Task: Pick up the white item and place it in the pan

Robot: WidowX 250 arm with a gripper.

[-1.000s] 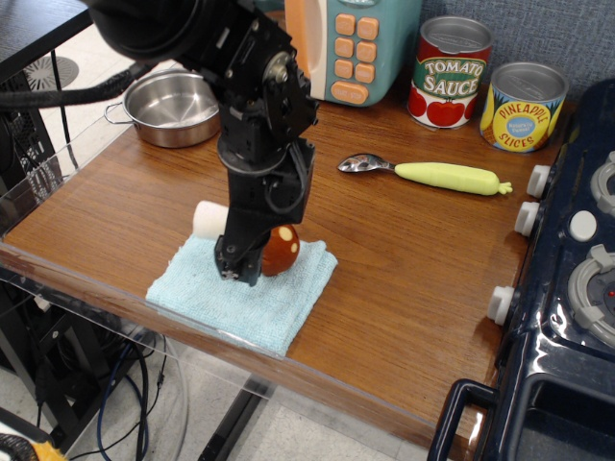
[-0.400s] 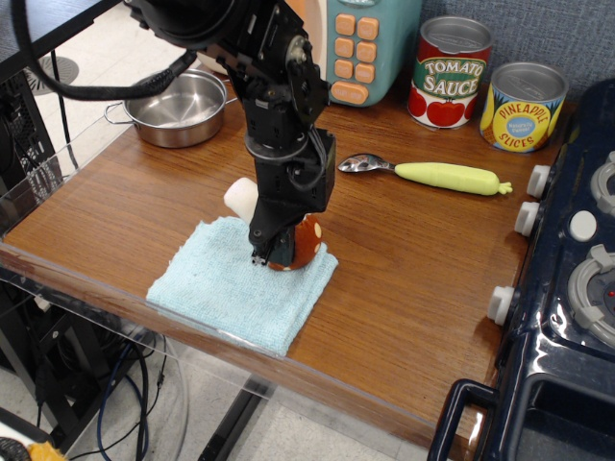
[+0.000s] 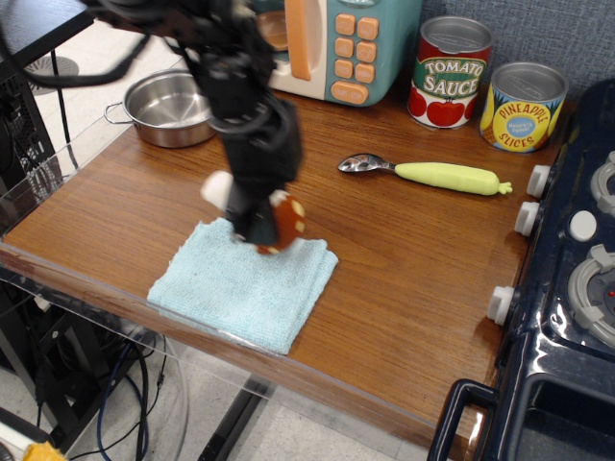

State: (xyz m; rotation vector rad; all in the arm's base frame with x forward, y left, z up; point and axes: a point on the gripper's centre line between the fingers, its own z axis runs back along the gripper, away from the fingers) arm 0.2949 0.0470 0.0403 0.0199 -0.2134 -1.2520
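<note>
Clamping the glossy brown-capped white item point(image 3: 274, 213), the pincer point(image 3: 254, 227) hangs above the nubby blue towel point(image 3: 240, 283).

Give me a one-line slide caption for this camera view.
Gripper holds the mushroom above the blue cloth, pan behind.

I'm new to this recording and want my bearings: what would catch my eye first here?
The black gripper at centre, holding the toy mushroom above the light blue cloth. Behind it, the steel pan at the back left corner, and two bright cans at the back right.
</note>
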